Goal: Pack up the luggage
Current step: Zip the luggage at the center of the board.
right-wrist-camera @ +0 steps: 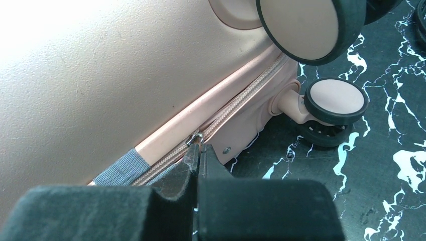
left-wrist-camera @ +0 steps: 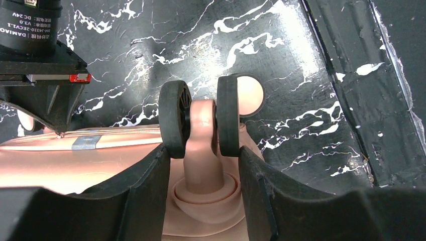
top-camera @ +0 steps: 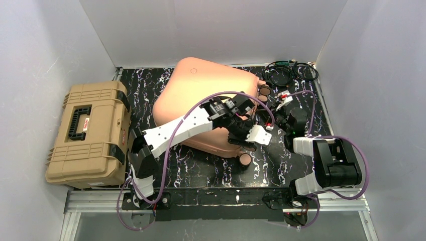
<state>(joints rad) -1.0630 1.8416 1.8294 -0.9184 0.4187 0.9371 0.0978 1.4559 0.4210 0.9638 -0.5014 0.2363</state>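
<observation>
Your right gripper [right-wrist-camera: 197,153] is pinched shut on the zipper pull [right-wrist-camera: 196,137] of the suitcase [right-wrist-camera: 100,75], while your left gripper [left-wrist-camera: 203,153] fingers stand apart, straddling a caster [left-wrist-camera: 201,118].

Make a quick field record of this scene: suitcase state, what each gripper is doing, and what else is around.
luggage: shells together, lying flat on the table
left gripper: jaws apart astride a caster stem; grip unclear
right gripper: shut on the zipper pull at the seam
also present: toolbox left of the luggage; cables at the far right corner
</observation>
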